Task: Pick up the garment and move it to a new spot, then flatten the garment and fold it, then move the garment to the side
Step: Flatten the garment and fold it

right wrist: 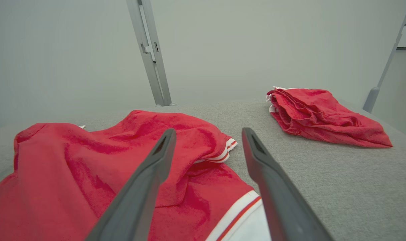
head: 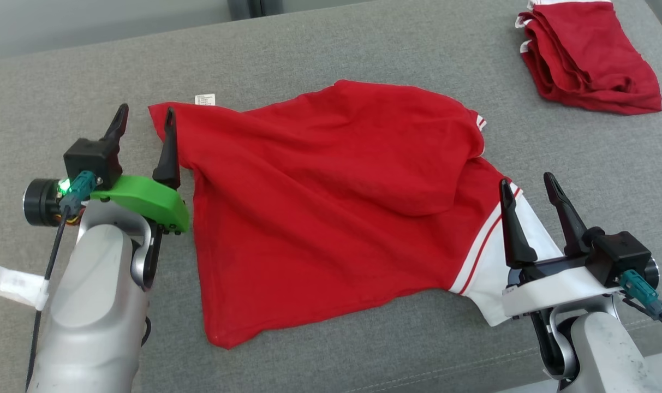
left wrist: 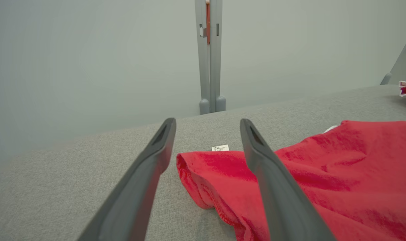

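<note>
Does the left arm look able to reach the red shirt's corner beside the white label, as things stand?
Probably yes: the left pincer stands open right at that corner of the red shirt, one finger above the cloth, and nothing lies between them.

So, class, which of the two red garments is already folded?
The far-right garment, a compact layered pile; the near garment lies spread out and rumpled.
</note>
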